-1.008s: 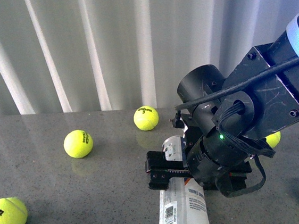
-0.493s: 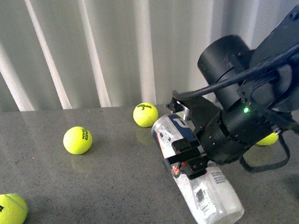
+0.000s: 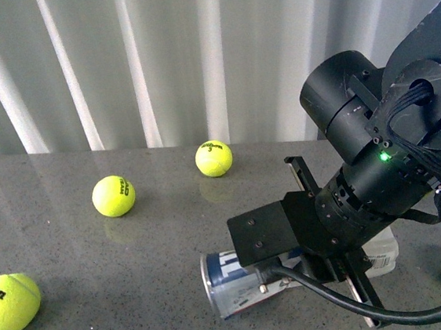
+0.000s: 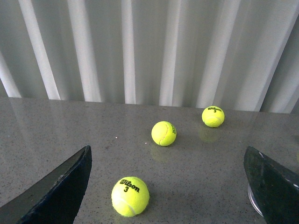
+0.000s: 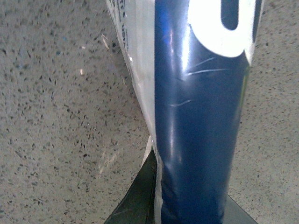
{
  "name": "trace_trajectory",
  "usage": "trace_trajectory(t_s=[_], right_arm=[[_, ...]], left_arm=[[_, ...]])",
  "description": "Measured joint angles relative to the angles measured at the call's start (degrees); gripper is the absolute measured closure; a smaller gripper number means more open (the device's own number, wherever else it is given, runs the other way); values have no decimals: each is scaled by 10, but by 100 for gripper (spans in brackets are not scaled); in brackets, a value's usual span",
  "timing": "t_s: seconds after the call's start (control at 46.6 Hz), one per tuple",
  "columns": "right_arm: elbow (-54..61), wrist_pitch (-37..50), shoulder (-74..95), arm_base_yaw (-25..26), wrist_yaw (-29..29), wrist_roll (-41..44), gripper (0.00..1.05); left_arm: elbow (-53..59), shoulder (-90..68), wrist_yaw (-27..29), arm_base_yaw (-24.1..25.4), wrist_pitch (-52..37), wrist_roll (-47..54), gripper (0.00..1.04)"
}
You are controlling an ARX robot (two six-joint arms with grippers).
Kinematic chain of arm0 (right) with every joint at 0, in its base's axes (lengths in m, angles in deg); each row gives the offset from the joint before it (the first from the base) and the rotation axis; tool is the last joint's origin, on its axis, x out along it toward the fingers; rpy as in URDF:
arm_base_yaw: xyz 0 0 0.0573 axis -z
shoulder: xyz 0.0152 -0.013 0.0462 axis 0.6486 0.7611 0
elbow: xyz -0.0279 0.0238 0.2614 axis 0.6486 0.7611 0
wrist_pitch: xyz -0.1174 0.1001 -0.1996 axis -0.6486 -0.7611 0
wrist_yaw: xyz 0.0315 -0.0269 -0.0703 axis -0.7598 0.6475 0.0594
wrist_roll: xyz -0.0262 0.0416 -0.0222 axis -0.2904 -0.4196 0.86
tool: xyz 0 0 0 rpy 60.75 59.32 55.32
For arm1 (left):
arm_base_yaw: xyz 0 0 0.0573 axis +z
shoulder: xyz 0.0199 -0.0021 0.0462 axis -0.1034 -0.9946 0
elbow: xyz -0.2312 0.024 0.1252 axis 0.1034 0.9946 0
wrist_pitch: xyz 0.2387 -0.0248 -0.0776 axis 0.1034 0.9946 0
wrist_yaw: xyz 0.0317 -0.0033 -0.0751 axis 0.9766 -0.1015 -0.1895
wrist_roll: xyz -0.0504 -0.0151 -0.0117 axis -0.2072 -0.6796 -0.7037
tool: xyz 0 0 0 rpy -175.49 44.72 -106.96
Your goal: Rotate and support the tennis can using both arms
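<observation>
From the front, the right hand (image 3: 328, 252) is clamped across the tennis can (image 3: 232, 278), which lies on its side on the desk (image 3: 101, 304) with its silver-rimmed end jutting out to the hand's left. The left wrist view shows the left hand (image 4: 167, 163) spread apart and holding nothing, with tennis balls (image 4: 163, 133) beyond it. In the right wrist view, the can's blue label sits between the right hand's dark fingers (image 5: 135, 205).

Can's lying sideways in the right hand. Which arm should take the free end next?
Left. The right hand is shut on the tennis can, so it is busy; the left hand is open, empty and facing the table.
</observation>
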Motion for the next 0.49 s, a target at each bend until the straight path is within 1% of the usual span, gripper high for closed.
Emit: trace_trajectory(t_s=[0.107, 0.236, 0.3, 0.322, 0.365, 0.386, 0.472, 0.493], right_arm=[[-12, 10, 12, 3, -8, 15, 96], [-16, 38, 23, -3, -20, -2, 98], [-9, 71, 26, -8, -15, -13, 99], [-5, 83, 27, -10, -14, -14, 97], [3, 102, 28, -12, -12, -20, 88], [5, 106, 28, -13, -13, -23, 86], [18, 114, 29, -16, -17, -40, 72], [19, 115, 29, -16, -19, -41, 71]], left_arm=[[0, 0, 0, 0, 0, 0, 7], [0, 0, 0, 0, 0, 0, 7], [0, 0, 0, 0, 0, 0, 7], [0, 0, 0, 0, 0, 0, 7], [0, 0, 0, 0, 0, 0, 7], [0, 0, 0, 0, 0, 0, 7], [0, 0, 0, 0, 0, 0, 7], [0, 0, 0, 0, 0, 0, 7]])
